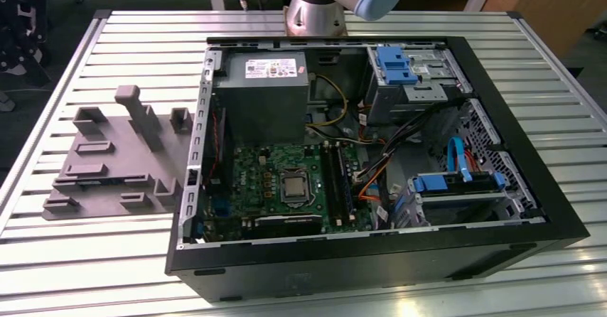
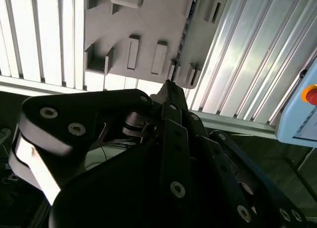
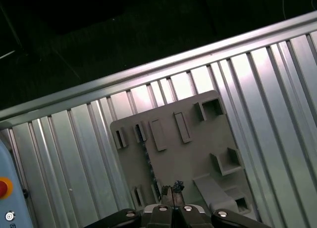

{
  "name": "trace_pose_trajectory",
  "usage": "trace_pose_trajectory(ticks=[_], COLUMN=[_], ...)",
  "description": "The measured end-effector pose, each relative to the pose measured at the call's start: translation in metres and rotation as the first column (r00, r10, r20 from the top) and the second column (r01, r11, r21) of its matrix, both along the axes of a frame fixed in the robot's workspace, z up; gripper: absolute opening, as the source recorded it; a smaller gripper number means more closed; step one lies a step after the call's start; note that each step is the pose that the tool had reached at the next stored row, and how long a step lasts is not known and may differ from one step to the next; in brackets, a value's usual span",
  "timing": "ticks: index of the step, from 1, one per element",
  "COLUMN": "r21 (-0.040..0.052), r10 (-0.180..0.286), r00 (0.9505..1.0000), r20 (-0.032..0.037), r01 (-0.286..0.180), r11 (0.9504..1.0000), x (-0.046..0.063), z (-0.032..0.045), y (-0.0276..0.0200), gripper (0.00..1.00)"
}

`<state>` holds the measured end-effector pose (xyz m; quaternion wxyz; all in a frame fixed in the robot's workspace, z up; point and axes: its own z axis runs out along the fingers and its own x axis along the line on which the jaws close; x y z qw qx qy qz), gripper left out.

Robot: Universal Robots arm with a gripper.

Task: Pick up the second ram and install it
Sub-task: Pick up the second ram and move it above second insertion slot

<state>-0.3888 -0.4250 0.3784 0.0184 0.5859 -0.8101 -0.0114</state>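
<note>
— Claw [image 3: 171,191] first?
— Clenched: tips pressed together, gripping nothing. Hangs high over the grey fixture [image 3: 198,153], above one end of it.
— And the second ram [image 3: 149,161]?
— Not yet picked up. Stands on edge in a groove of the fixture, along one long edge, between paired sockets at either end. Lies just beside the line of the tips, but apart from them and lower, by the look of it.
— Fixture's place?
— Flat on the slatted worktop [image 1: 95,260], near its edge on the exterior view's left, just beside the open computer case [image 1: 379,264].
— Destination?
— Long black memory slots [image 1: 340,178] on the green board [image 1: 251,171], around the middle of the case floor. Cannot tell whether filled or free.
— Dangers from here?
— Could strike the stick's thin top edge if lowered while clenched, chipping or tipping it. Could also pinch one end only if closed off-centre or askew, leaving it free to swing and, likely, to jam crooked against a slot.
</note>
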Motion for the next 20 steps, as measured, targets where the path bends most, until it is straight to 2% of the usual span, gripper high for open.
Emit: trace_pose_trajectory(ticks=[6,12,20], r21=[-0.0002,-0.0011,-0.0012], r10=[0.023,0.097,0.101], r00=[0.9997,0.9953,0.9949], r20=[-0.0001,-0.0001,-0.0001], r01=[-0.023,-0.097,-0.101], r11=[0.9997,0.9953,0.9949], x=[0.0000,0.0000,0.0000], z=[0.0000,0.0000,0.0000], y=[0.0000,0.0000,0.0000], gripper=[0.11,0.11,0.11])
